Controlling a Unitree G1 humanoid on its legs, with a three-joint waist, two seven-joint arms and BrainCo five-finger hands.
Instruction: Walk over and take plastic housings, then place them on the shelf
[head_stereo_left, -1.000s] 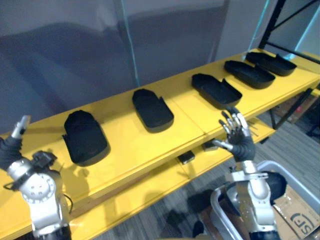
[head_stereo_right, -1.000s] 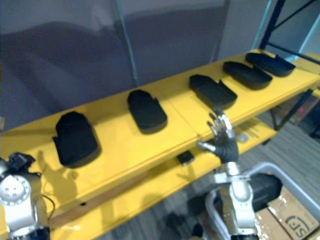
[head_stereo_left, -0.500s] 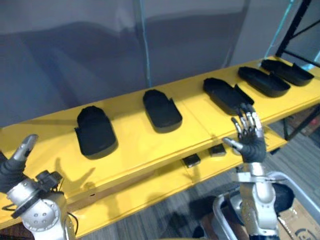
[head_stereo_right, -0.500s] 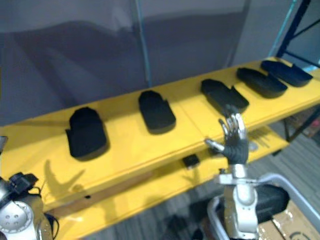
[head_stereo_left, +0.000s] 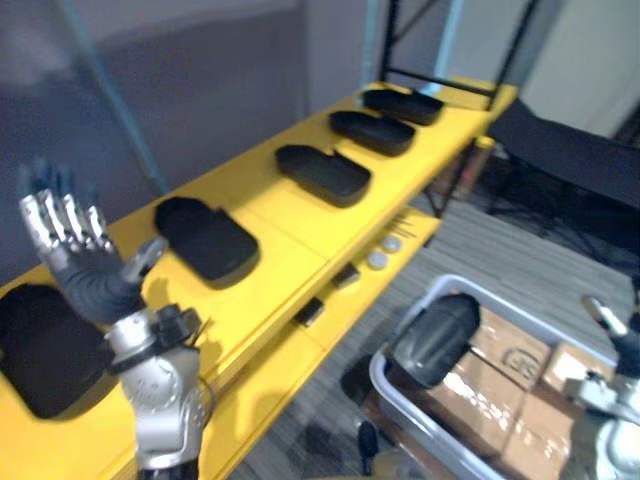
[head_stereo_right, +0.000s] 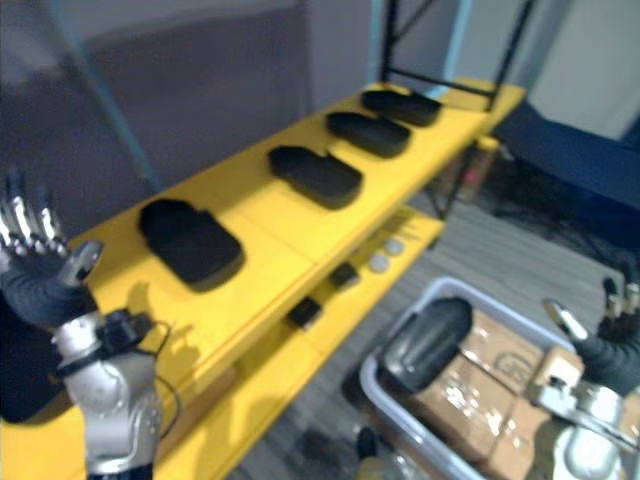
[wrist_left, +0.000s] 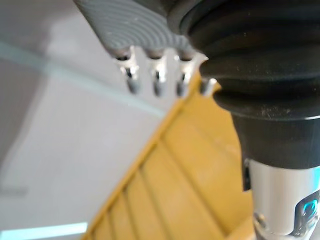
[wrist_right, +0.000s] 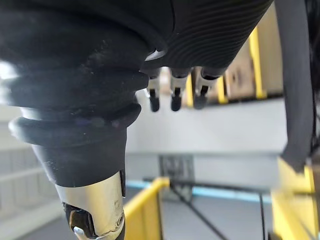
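Several black plastic housings lie in a row on the yellow shelf (head_stereo_left: 290, 215): one at the near left (head_stereo_left: 40, 345), one beside it (head_stereo_left: 205, 238), another in the middle (head_stereo_left: 322, 172) and more toward the far end (head_stereo_left: 372, 132). Another black housing (head_stereo_left: 435, 338) lies in a grey bin (head_stereo_left: 378, 372) on the floor at the lower right. My left hand (head_stereo_left: 85, 270) is raised over the shelf's near end, fingers straight and spread, holding nothing. My right hand (head_stereo_right: 612, 355) hangs at the lower right beyond the bin, fingers straight and empty.
Cardboard boxes (head_stereo_left: 510, 350) fill the bin beside the housing. Small dark and round parts (head_stereo_left: 345, 277) lie on the lower yellow shelf. A black rack frame (head_stereo_left: 390, 40) stands at the shelf's far end, and a dark bulky object (head_stereo_left: 570, 150) stands on the right.
The whole view has swung right, bringing more of the bin and floor into sight. My left hand has moved in front of the shelf; my right hand has moved to the lower right.
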